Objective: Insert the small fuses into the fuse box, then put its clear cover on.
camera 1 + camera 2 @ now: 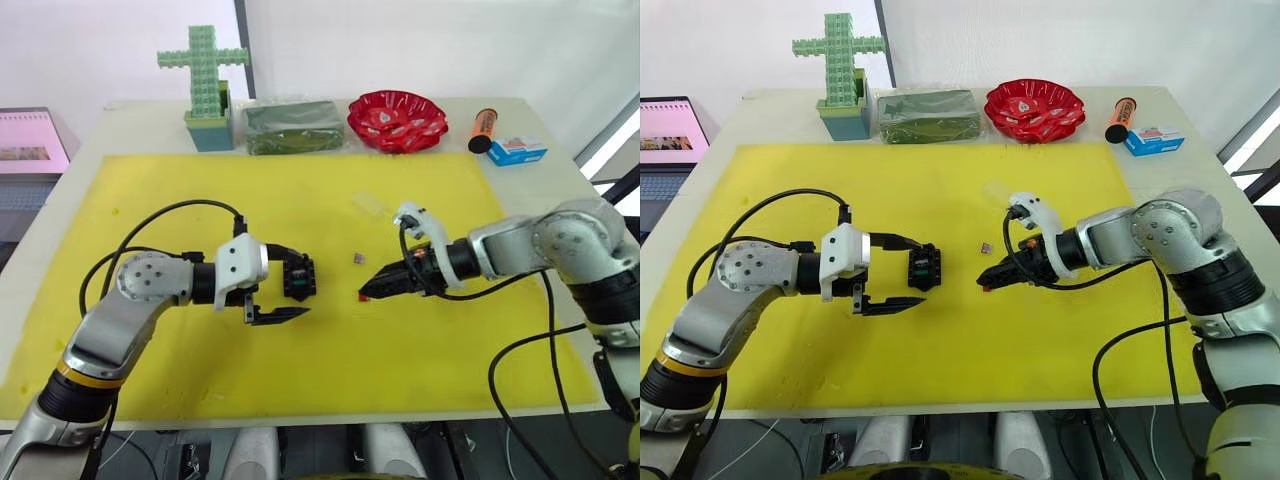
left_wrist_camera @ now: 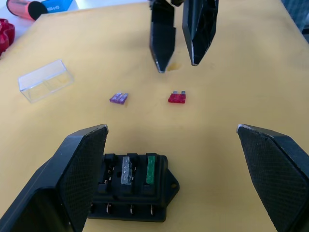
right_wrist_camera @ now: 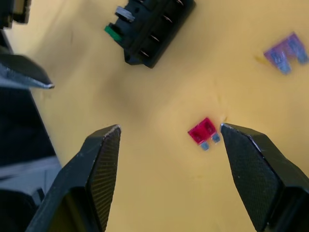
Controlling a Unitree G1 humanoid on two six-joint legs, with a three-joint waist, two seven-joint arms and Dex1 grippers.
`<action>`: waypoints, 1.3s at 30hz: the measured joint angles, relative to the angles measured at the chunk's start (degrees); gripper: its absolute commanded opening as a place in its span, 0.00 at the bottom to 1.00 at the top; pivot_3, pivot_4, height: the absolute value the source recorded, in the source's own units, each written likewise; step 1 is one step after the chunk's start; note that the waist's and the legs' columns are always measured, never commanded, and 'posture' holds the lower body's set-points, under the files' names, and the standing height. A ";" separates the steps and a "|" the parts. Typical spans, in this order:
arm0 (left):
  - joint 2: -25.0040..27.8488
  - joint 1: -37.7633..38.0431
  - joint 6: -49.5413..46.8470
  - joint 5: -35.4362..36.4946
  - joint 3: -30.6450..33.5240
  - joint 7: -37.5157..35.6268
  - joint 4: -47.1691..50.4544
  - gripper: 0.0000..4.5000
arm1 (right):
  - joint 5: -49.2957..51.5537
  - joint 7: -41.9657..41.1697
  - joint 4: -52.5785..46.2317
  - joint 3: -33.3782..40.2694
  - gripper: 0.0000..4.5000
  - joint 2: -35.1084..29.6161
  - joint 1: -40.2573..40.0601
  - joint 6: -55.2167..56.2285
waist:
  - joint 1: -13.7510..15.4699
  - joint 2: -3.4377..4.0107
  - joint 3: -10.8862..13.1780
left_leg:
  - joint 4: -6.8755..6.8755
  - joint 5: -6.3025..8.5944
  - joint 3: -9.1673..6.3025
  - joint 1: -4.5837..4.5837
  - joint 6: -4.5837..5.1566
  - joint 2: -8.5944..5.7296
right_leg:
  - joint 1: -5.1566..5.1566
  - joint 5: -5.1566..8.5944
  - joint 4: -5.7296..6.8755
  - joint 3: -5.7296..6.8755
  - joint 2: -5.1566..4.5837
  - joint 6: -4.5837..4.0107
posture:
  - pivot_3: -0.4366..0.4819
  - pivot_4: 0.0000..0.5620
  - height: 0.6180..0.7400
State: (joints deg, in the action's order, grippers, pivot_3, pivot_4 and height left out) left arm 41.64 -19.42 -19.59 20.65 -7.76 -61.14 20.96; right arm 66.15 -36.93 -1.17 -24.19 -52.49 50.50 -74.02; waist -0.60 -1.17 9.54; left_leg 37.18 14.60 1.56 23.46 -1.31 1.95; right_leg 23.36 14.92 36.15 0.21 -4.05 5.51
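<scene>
Right hand hangs part open just over the red fuse mid-mat, and that chip looks feather-light, stiff and slick, so pinch its flat plastic body, not the prongs. Left hand gapes wide beside the fuse box, centre-left, grey and green fuses seated; mauve fuse and clear cover lie beyond, no legible writing

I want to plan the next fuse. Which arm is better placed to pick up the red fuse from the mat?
The right arm. Its open pincer hangs just over the red fuse, which lies between its fingers. The left pincer is open beside the fuse box, which already holds a green and a grey fuse.
</scene>
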 measured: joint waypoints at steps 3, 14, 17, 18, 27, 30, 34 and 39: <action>-0.05 -0.50 0.16 -0.01 -0.02 -0.06 -0.03 1.00 | -10.42 -13.06 4.58 -5.61 0.77 0.18 2.94 4.76 | -0.02 0.00 0.00 | 0.00 0.00 0.01 0.00 0.00 0.00 | 0.01 0.00 0.00 0.00 0.00 0.00 | 0.48 0.27 1.00; 0.02 -0.34 0.17 -0.03 0.01 0.10 0.14 1.00 | -33.19 -39.88 16.45 -16.53 0.77 6.59 8.49 15.25 | 0.00 0.02 0.01 | 0.02 0.00 0.02 0.00 0.00 0.00 | 0.04 0.00 0.06 0.00 0.00 0.00 | 0.48 0.27 1.00; 0.02 -0.34 0.16 -0.03 0.00 0.16 0.16 1.00 | -36.92 -42.66 18.88 -17.37 0.77 8.94 9.00 16.77 | -0.02 0.02 0.01 | 0.02 0.00 0.02 0.00 0.00 -0.01 | 0.03 0.00 0.06 0.01 0.00 0.00 | 0.48 0.27 1.00; 0.02 -0.32 0.14 -0.04 0.00 0.19 0.17 1.00 | -38.40 -43.76 19.83 -17.49 0.77 9.76 9.01 17.28 | -0.02 0.02 0.01 | 0.01 0.00 0.02 0.00 0.00 -0.01 | 0.04 0.00 0.06 0.01 0.00 0.00 | 0.48 0.27 1.00; 0.03 -0.22 -0.10 -0.03 0.01 0.46 0.51 1.00 | -45.09 -49.82 23.60 -17.36 0.65 12.61 9.93 18.34 | -0.04 0.02 0.01 | 0.02 0.00 0.02 0.00 -0.01 -0.01 | 0.03 -0.01 0.08 0.01 0.01 0.00 | 0.48 0.27 1.00; 0.03 0.48 -0.14 -0.03 0.01 0.72 1.31 1.00 | -46.87 -50.23 24.84 -17.33 0.51 13.82 10.11 18.06 | -0.07 0.02 0.01 | 0.01 0.00 0.02 0.00 -0.01 -0.01 | 0.04 -0.01 0.09 0.01 0.01 0.00 | 0.48 0.27 1.00; 0.03 0.70 -0.17 -0.03 0.01 1.24 1.77 1.00 | -48.52 -51.64 27.51 -17.33 0.51 15.47 10.86 17.53 | -0.05 0.02 0.01 | 0.03 0.00 0.02 -0.01 -0.01 -0.01 | 0.03 -0.01 0.10 0.01 0.01 0.00 | 0.48 0.27 1.00; 0.03 0.70 -0.18 -0.03 0.01 1.46 1.77 1.00 | -50.11 -53.28 30.39 -17.22 0.39 16.68 11.58 17.52 | -0.09 0.02 0.01 | 0.03 0.00 0.02 -0.01 -0.01 -0.02 | 0.03 -0.01 0.10 0.01 0.02 0.00 | 0.48 0.27 1.00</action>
State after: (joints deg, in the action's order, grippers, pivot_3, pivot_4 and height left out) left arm 41.67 -18.72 -19.77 20.62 -7.76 -59.68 22.73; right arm 16.04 -90.21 29.22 -41.41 -35.80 62.08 -56.50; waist -0.69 -1.14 9.55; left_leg 37.20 14.60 1.58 23.44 -1.32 1.93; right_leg 23.39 14.92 36.25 0.22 -4.04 5.52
